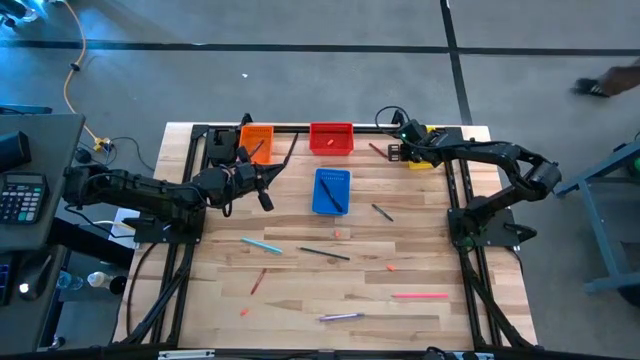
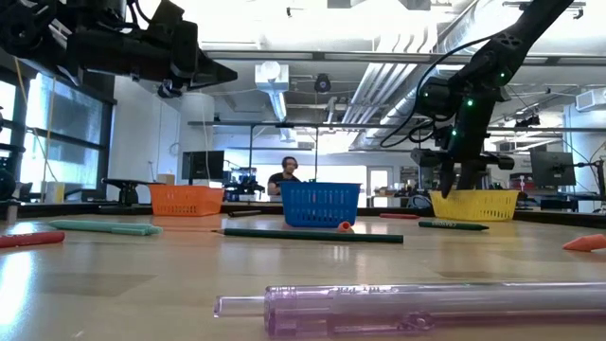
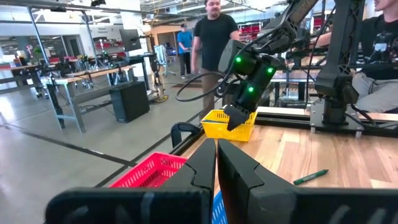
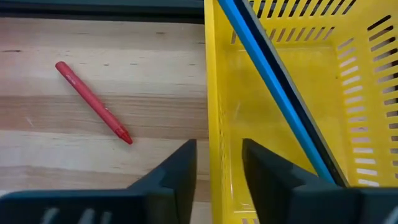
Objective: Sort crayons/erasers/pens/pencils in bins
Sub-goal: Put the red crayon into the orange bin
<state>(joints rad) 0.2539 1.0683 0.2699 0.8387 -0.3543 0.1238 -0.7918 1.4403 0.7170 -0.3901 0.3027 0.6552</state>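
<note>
Right gripper [image 4: 216, 165]: fingers parted, holding nothing, straddling the left wall of the yellow plastic mesh bin [image 4: 214, 93] at the table's far right corner. Long blue pen [image 4: 273, 81]: lying slanted inside that bin. Short red crayon [image 4: 93, 102]: on the wooden table [image 4: 93, 143] just beside the bin. Left gripper [image 1: 268, 185]: fingers closed, empty, raised between the orange bin [image 1: 256, 141] and blue bin [image 1: 331, 191].
</note>
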